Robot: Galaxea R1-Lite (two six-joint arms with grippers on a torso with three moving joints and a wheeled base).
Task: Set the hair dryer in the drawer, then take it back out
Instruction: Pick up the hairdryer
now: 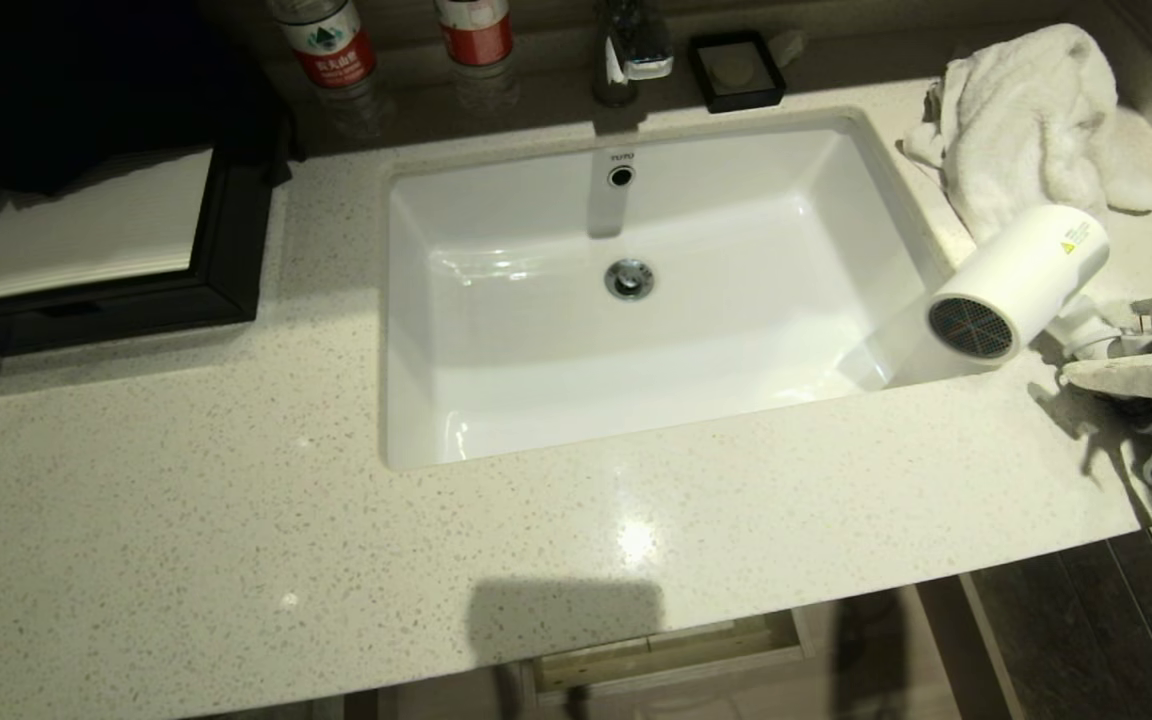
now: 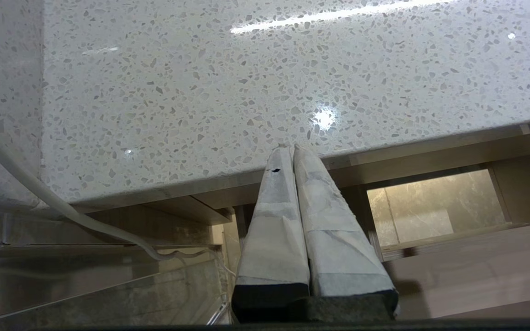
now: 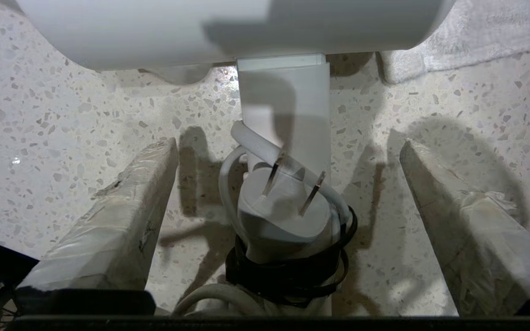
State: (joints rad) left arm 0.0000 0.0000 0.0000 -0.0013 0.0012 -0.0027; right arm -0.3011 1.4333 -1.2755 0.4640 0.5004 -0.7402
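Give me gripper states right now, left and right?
Left gripper: closed, empty, parked at the counter edge.
Right gripper: open, holding nothing, fingers either side of the hair dryer handle and plug.

The head view looks steeply down on the countertop (image 1: 236, 520) and sink (image 1: 636, 420). The left wrist view looks down past the closed left gripper (image 2: 288, 149) at the counter's front edge. The right wrist view sits close behind the spread right gripper (image 3: 288, 147), sharing the hair dryer (image 3: 283, 105) with the head view.
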